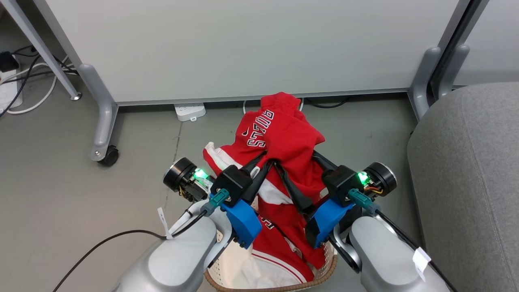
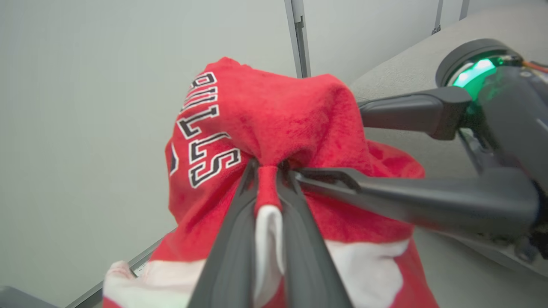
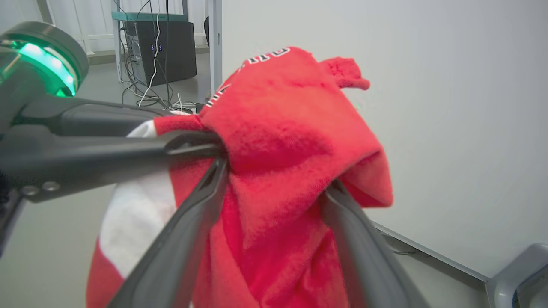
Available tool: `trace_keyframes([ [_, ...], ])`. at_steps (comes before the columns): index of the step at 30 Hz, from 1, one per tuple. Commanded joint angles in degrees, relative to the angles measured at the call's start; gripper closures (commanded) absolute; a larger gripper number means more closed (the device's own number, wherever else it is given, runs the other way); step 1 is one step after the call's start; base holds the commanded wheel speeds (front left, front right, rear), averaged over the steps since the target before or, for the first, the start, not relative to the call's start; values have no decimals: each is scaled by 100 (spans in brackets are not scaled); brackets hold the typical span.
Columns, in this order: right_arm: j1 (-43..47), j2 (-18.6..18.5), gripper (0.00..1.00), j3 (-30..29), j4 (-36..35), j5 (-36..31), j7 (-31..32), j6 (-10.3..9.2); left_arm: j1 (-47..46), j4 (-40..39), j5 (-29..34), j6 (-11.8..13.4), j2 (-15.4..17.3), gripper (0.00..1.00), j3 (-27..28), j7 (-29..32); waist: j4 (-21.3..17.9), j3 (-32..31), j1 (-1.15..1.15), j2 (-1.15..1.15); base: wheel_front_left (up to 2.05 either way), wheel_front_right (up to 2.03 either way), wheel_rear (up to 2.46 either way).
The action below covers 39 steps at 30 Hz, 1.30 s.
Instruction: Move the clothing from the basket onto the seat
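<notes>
L gripper (image 2: 268, 166) clamped clothing (image 2: 274, 111) betw. its jaws; R gripper (image 3: 277, 175) jaws spread wide, same garment seemingly draped over tips.

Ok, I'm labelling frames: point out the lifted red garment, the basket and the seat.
red garment (image 1: 292, 138), head view, red fold beside the lettering
basket (image 1: 324, 272), head view, brown woven rim
seat (image 1: 466, 182), head view, bare grey cushion top

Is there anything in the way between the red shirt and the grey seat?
Nothing visible blocks it. The clothing hangs from the left tool above the basket; the seat lies to the robot's right, across grey floor. The right tool, open, is under the fabric on that side.
</notes>
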Motion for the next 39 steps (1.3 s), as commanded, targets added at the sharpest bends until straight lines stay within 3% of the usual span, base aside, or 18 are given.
trace_keyframes([
  [1, -122, -6, 0, 62, 65, 53, -5, -2, -84, -33, 32, -12, -18, 100, 22, -28, 7, 10, -1, 0, 0, 0, 0],
  [6, -242, -6, 0, 173, 333, 185, -5, -2, -72, -44, 49, -33, -44, 100, 62, -28, 12, 24, -1, 0, 0, 0, 0],
  [7, -263, -3, 56, 177, 376, 216, -5, -2, -69, -45, 55, -40, -47, 100, 70, -28, 11, 27, -1, 0, 0, 0, 0],
  [8, -290, 2, 100, 193, 406, 242, -5, -2, -67, -45, 64, -46, -49, 100, 78, -28, 9, 33, -1, 0, 0, 0, 0],
  [39, -301, 24, 100, 279, 432, 358, -4, -2, 31, 29, 248, -121, -93, 100, 225, -28, -52, 62, -1, 0, 0, 0, 0],
])
